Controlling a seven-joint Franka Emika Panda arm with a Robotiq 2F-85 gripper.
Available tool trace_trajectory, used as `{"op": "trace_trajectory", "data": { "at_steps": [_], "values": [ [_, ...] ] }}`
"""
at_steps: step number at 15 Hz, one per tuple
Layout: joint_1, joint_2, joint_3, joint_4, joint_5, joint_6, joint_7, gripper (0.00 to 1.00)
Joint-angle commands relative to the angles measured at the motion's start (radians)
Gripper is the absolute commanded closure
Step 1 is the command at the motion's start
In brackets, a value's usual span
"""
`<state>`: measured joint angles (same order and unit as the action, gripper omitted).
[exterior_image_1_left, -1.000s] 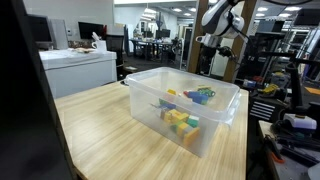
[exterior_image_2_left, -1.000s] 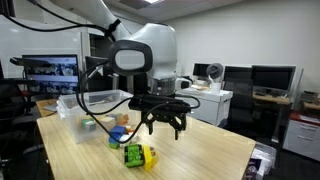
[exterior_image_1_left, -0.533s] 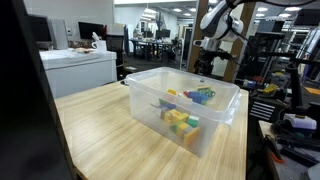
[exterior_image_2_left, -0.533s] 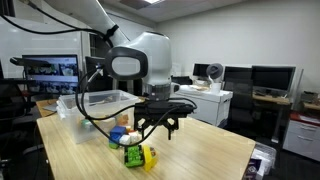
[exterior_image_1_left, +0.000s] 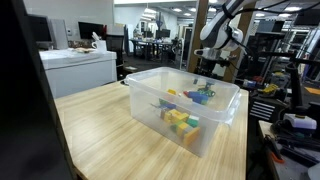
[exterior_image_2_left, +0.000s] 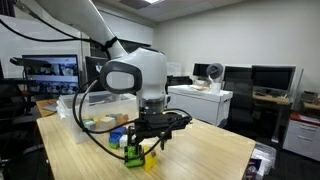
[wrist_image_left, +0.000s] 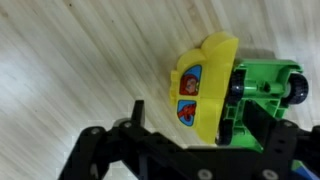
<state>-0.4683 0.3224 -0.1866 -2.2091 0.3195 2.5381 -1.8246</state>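
The wood table (exterior_image_2_left: 215, 140) carries everything. Your arm (exterior_image_2_left: 135, 75) bends down over one end of it, wrist pointing approx. straight at the tabletop. A clear plastic bin (exterior_image_1_left: 150, 100) sits mid-table w/ a heap of coloured blocks (exterior_image_1_left: 182, 120) inside. A few loose blocks (exterior_image_2_left: 118, 135) lie on the wood btw. the bin and the arm.

The toy car (wrist_image_left: 215, 85) has a yellow cab w/ face stickers, a green base and black wheels. It lies on the table outside the bin, just beside the loose blocks and right under the wrist. It looks tipped on its side, but I can't be sure.

My read of the step is line-up before a grasp: the hand is low over the car and nothing is gripped yet. Any next move calls for centring first. In the wrist view the car sits off toward one side of the frame, not mid-gap. You'd then want the fingers flanking it before closing. The rounded cab could squirt out, and the green base seems to offer flatter faces.

The gripper (exterior_image_2_left: 146, 146) has its jaws spread wide and holds nothing. Its fingers (exterior_image_2_left: 163, 141) hang either side of the car's yellow cab, very close to it. I can't tell whether one already touches the plastic, as the wrist view hides the tips behind the dark gripper body.
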Motion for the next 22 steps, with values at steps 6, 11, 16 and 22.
{"op": "trace_trajectory", "data": {
  "at_steps": [6, 11, 16, 22],
  "values": [
    [-0.017, 0.041, 0.014, -0.003, -0.004, 0.091, -0.019, 0.55],
    [-0.01, 0.026, -0.001, 0.009, -0.014, 0.087, 0.034, 0.77],
    [0.019, -0.073, -0.029, 0.054, -0.06, -0.08, 0.223, 0.77],
    [0.107, -0.294, 0.01, 0.073, 0.176, -0.426, 0.485, 0.77]
  ]
}}
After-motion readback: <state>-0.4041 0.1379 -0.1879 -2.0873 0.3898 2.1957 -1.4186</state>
